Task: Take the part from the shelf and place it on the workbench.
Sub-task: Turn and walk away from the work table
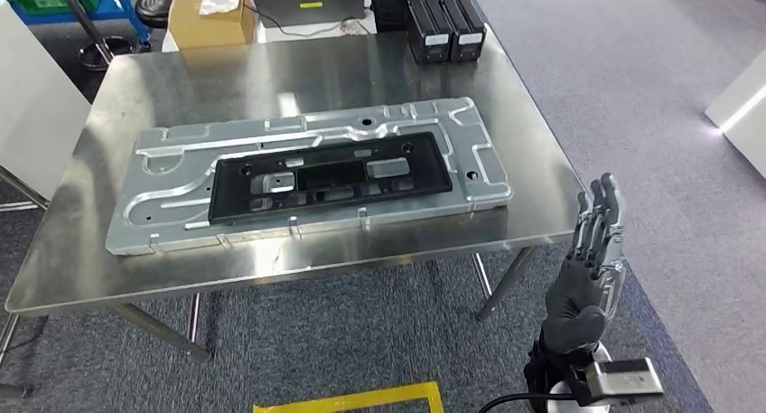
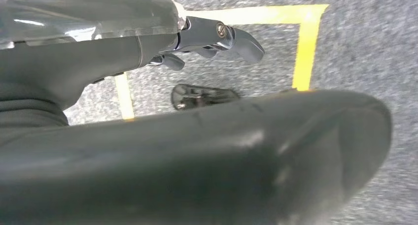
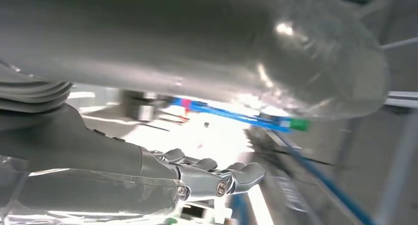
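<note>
While the long silver pressed-metal part with its black rectangular insert (image 1: 307,180) lay flat across the stainless-steel counter (image 1: 298,70), the job looked close to done by my reckoning. Part sat lengthwise, its near long edge close to the counter's front lip, both ends well inside the side edges.

Right hand (image 1: 592,250) stood raised just off the counter's right front corner, fingers straight and apart, holding nothing; no contact with part or counter. Right wrist view gave the same: fingers (image 3: 231,178) extended, nothing between them. Left hand (image 2: 212,38) hung over grey carpet and a yellow taped floor outline (image 2: 305,48), fingers loosely extended with nothing in them; thumb blocked much of that view.

Risks, as judged:
- Right hand stood near the counter corner. A swing inward or a body turn could clip the steel edge or nudge the part's right end.
- Part's front edge lay near the lip. A shove from the far side, or a bump to the counter, might tip it toward the floor; a smooth steel top would give little friction.
- Black battery-like blocks (image 1: 444,29) and a brown cardboard box (image 1: 203,20) crowded the far end, so pushing the part deeper for safety had limited room.
- Leg contact with the counter frame below could jolt everything.
</note>
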